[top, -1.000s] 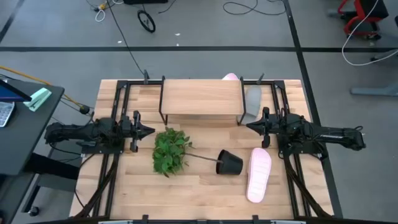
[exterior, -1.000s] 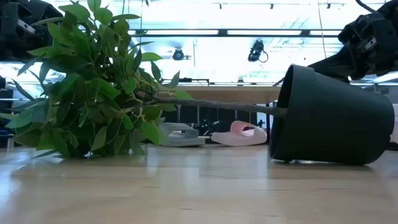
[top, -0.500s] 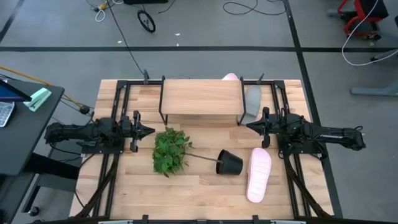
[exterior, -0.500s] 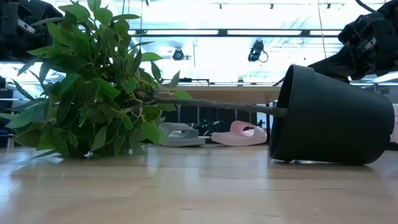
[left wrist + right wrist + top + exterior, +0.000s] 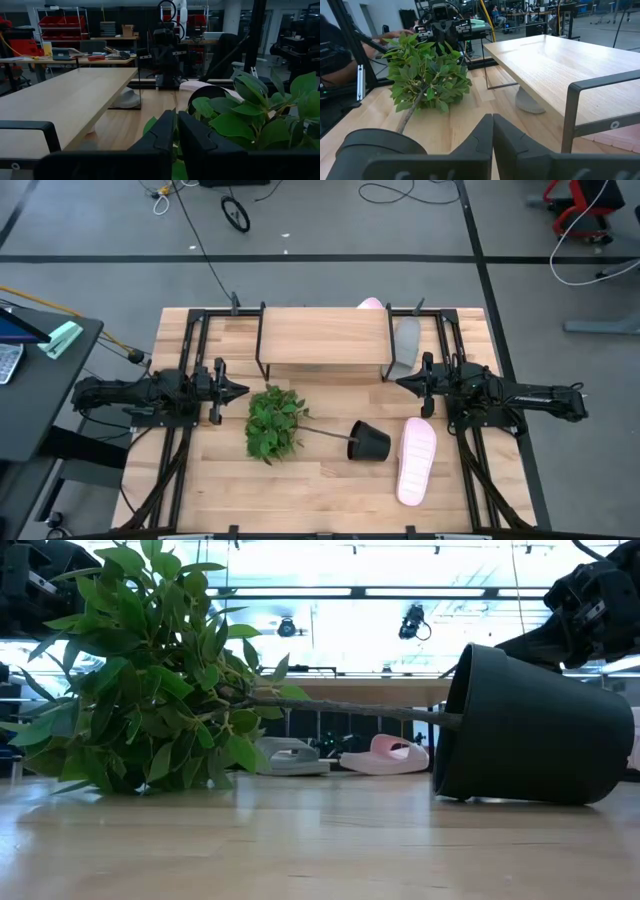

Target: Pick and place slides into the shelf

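Observation:
The shelf (image 5: 323, 337) stands on its black legs at the table's far middle. One pale pink slide (image 5: 416, 460) lies sole-up on the near right of the table. A grey slide (image 5: 406, 345) lies by the shelf's right legs, and a pink slide (image 5: 370, 304) peeks out behind the board. The low view shows a grey slide (image 5: 290, 757) and a pink slide (image 5: 385, 755) on the tabletop below the board. My left gripper (image 5: 243, 390) hovers shut at the left, pointing level at the plant. My right gripper (image 5: 400, 381) hovers shut at the right, near the shelf's right front leg.
A black plant pot (image 5: 369, 441) lies tipped on its side in the table's middle, its leafy plant (image 5: 275, 423) sprawled toward the left. It sits between the two grippers and just left of the near pink slide. Bare wood shows along the near edge.

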You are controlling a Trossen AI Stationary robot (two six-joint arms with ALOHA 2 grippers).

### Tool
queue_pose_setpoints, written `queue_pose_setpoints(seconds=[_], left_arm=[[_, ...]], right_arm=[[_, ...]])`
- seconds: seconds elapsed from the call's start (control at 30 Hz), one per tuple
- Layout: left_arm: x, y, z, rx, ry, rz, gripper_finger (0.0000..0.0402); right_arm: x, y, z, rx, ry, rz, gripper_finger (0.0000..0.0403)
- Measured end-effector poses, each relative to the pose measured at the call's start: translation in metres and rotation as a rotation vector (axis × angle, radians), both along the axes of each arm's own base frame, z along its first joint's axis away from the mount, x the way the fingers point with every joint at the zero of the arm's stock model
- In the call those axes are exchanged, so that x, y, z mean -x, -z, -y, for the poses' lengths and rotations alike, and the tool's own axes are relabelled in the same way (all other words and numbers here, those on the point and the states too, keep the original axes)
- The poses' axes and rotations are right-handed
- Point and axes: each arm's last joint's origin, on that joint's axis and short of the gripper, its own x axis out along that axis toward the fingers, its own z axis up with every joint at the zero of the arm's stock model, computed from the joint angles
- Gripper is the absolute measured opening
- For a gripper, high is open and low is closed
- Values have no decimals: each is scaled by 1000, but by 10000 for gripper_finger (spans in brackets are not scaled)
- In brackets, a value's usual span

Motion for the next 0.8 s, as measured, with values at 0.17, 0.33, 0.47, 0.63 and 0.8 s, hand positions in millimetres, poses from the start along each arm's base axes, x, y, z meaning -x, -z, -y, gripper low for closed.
queue_pose_setpoints(seconds=[0.17, 0.33, 0.47, 0.63, 0.8], left_arm=[[0, 0, 0, 0, 0, 0, 23], [0, 0, 0, 0, 0, 0, 29], [0, 0, 0, 0, 0, 0, 36], [0, 0, 0, 0, 0, 0, 34], [0, 0, 0, 0, 0, 0, 25]], right_arm=[[0, 0, 0, 0, 0, 1, 14], [0, 0, 0, 0, 0, 1, 14], [0, 0, 0, 0, 0, 0, 14], [0, 0, 0, 0, 0, 0, 14], [0, 0, 0, 0, 0, 0, 14]])
